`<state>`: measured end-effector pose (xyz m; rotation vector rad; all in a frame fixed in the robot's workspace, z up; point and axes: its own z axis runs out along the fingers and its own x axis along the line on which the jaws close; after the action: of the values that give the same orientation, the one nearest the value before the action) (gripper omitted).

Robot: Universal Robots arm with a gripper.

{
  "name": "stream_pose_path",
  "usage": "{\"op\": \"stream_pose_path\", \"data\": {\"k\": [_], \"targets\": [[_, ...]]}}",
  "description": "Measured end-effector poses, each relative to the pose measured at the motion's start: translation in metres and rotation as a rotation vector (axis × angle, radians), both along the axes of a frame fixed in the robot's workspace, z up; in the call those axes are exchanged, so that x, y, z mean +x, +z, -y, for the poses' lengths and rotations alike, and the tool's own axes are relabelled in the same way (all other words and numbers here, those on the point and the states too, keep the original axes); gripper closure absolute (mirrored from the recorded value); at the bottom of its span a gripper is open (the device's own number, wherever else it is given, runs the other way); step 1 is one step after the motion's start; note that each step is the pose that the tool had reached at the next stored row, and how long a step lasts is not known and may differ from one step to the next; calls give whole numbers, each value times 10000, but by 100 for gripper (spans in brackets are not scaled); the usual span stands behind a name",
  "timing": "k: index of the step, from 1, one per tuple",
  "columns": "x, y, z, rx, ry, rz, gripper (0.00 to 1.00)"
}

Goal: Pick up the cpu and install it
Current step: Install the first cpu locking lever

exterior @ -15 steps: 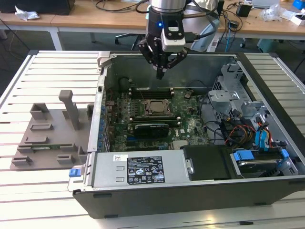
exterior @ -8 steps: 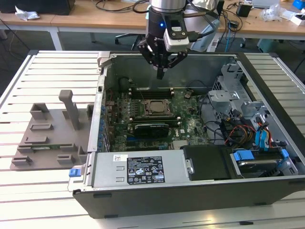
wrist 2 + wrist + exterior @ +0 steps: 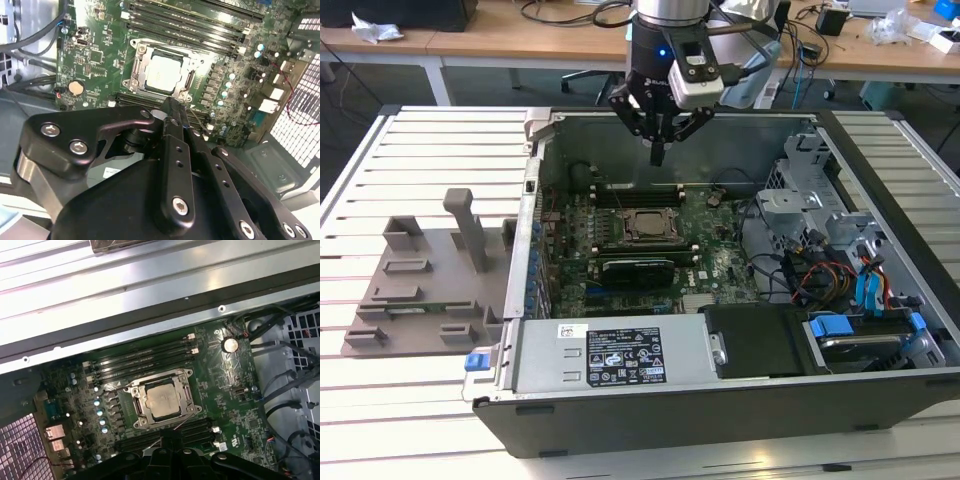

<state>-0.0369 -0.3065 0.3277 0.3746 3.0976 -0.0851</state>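
Matte black bolted-metal gripper (image 3: 172,107) seen closest in second wrist view, jaws pressed together, nothing pinched. Small silvery-grey square cpu (image 3: 164,72) seated flat within dark socket frame (image 3: 162,399) on green motherboard (image 3: 225,390). Grey ridged fixture plate (image 3: 425,275) seen in exterior view, outside open computer case (image 3: 720,400).

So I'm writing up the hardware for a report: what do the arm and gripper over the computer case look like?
The arm is a silvery-grey cylinder ending in a black wrist with a small blue light. A pale grey camera box is bolted to its side, and black cables loop off behind. The gripper is matt black, with angular linkage bars joined by silver screws, narrowing to slim dark fingers.
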Motion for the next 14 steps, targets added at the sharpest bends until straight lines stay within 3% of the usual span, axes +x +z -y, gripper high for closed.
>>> {"op": "stream_pose_path", "data": {"k": [2,3,4,5,7,9,14], "targets": [[-1,1,1,25,190,0,89],[0,0,0,154,318,2,89],[0,-1,0,362,394,4,89],[0,-1,0,483,516,4,89],[0,-1,0,486,986,-8,89],[0,-1,0,485,1781,-27,89],[0,-2,0,484,2783,-51,89]]}}
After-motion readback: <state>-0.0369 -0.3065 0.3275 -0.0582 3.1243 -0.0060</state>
